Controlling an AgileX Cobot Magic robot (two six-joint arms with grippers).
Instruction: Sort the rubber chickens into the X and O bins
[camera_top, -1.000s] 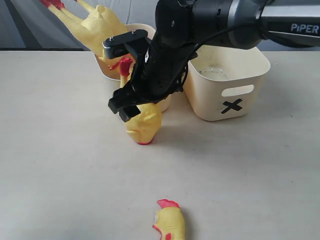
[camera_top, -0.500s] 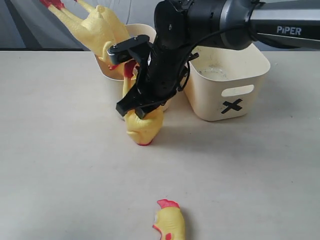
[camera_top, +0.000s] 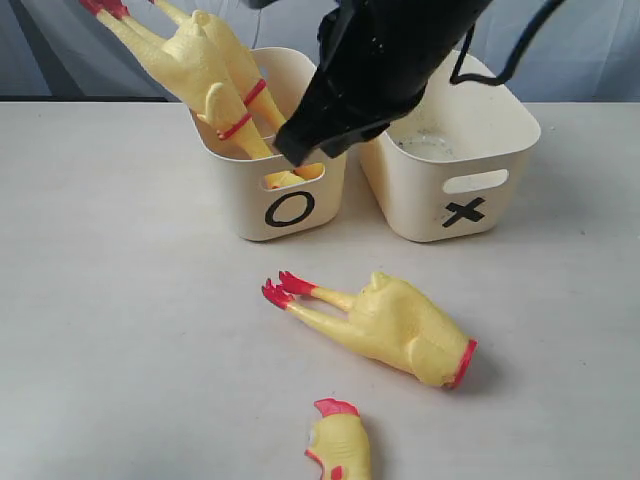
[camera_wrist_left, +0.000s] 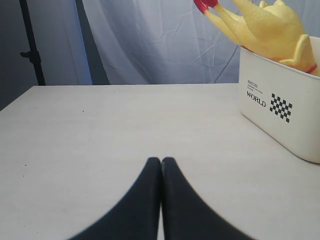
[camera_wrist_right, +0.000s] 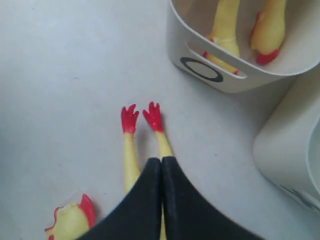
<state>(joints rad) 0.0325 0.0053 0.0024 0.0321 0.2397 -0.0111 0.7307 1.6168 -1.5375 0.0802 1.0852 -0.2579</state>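
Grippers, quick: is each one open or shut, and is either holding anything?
Left gripper: shut, holding nothing.
Right gripper: shut, holding nothing; a rubber chicken lies loose on the table below it.

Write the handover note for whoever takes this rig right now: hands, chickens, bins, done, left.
Left hand: shut, empty, well above the table.
Right hand: shut, empty, above the legs of the lying chicken.
O bin: two long banded chickens head-down, feet sticking out.
X bin: no chicken visible inside.
Lying chicken: on the table before the bins. Small chicken: near edge of the view, partly cut off.
Done: two binned. Left: the two on the table, likely for the X bin.
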